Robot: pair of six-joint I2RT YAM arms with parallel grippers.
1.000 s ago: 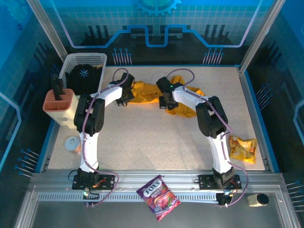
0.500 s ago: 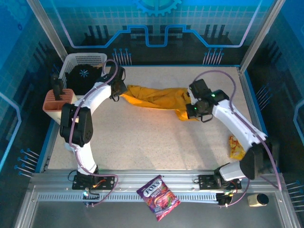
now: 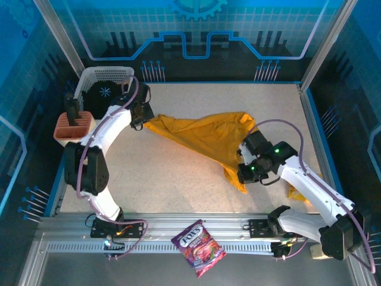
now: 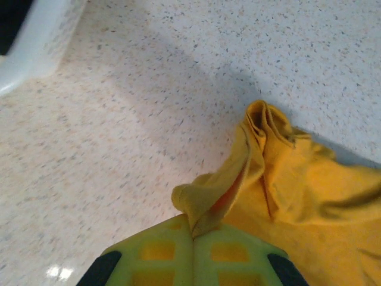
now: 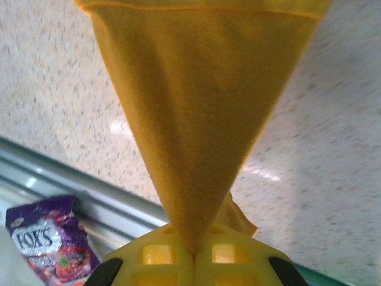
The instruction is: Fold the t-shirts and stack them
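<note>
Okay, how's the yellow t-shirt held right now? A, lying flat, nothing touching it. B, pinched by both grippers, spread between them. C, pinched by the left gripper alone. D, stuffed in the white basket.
B: the left gripper is shut on a bunched corner and the right gripper on a pointed tip of the t-shirt, which spans between them.

I see one plain golden-yellow t-shirt, unfolded and stretched taut into a triangle over the desk, running from far left to near right.
</note>
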